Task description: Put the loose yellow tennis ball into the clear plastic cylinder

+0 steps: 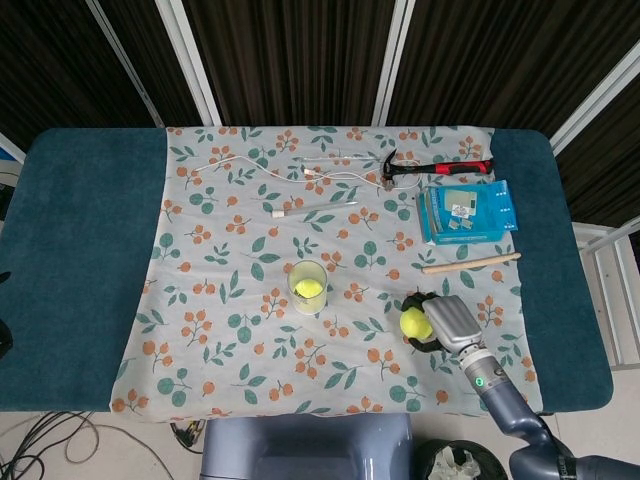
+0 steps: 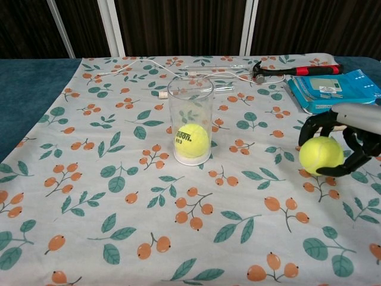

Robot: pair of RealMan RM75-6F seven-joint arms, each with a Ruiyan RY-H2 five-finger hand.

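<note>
Dark curtained panels sat behind a teal table (image 1: 80, 250) with a floral cloth (image 2: 119, 196) spread over most of it. Nearest the robot, the right arm (image 1: 500, 395) came up from the bottom right corner in the head view, forearm angled toward the middle of the cloth. The right hand (image 2: 348, 140) had its black fingers (image 2: 312, 128) curled around the loose yellow tennis ball (image 2: 321, 156), thumb underneath, so it was gripping the ball. From the chest view the ball looked lifted just off the cloth, though I couldn't say that for sure. Left hand was just visible at the left edge of the head view.

Further in, well apart to the left of that hand, the clear plastic cylinder (image 2: 190, 119) stood upright near the cloth's center with a second tennis ball (image 2: 191, 140) sitting at its bottom. Beyond the hand lay a wooden stick (image 1: 470, 263), then a blue booklet (image 1: 467, 211). At the far edge were a red-handled hammer (image 1: 440, 167) and a white cable (image 1: 270, 165)
</note>
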